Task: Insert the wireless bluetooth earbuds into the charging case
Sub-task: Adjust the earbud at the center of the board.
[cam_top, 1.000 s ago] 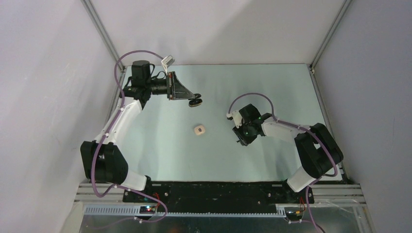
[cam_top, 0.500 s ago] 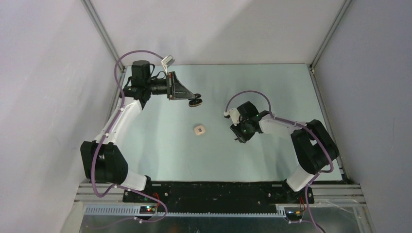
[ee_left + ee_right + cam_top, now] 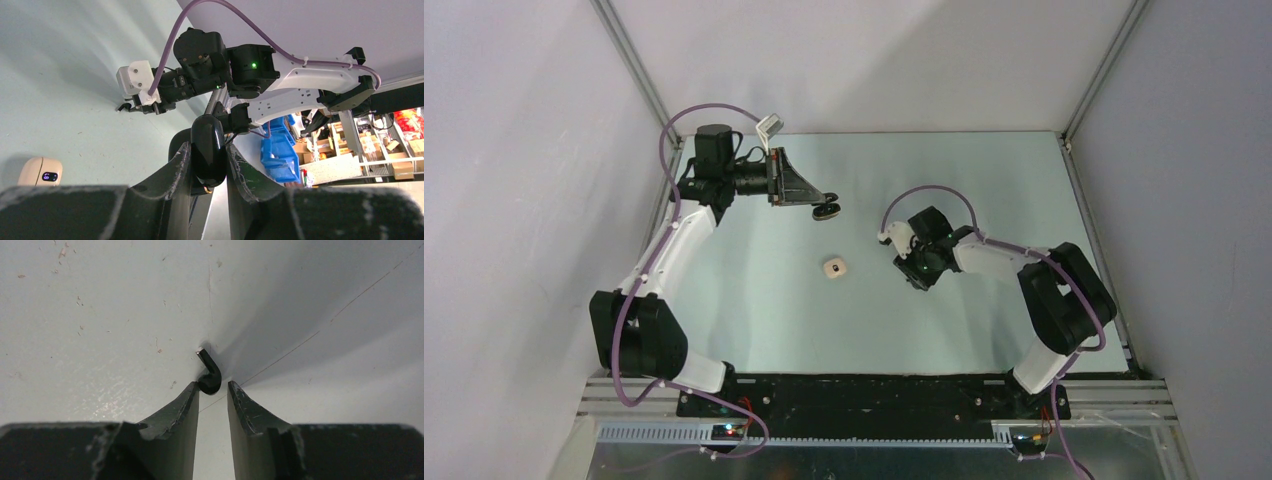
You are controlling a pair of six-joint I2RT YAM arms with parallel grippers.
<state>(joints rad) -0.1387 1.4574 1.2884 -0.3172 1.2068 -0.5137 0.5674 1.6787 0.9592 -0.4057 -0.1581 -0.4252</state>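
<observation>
While left hand [image 3: 208,150] clamps a black case [image 3: 207,140], right hand [image 3: 213,385] straddles an earbud [image 3: 210,381].

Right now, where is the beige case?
In the top view the beige case lies on the table, just left of centre, base-side of the black case in the left claw.

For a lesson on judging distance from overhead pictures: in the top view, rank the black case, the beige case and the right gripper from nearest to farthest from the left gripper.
1. Black case: held between the fingers of the left gripper, at the far left.
2. Beige case: lying by itself near the middle, closer to the arm bases.
3. Right gripper: farthest, to the right of the beige case, pointing downward.
</observation>
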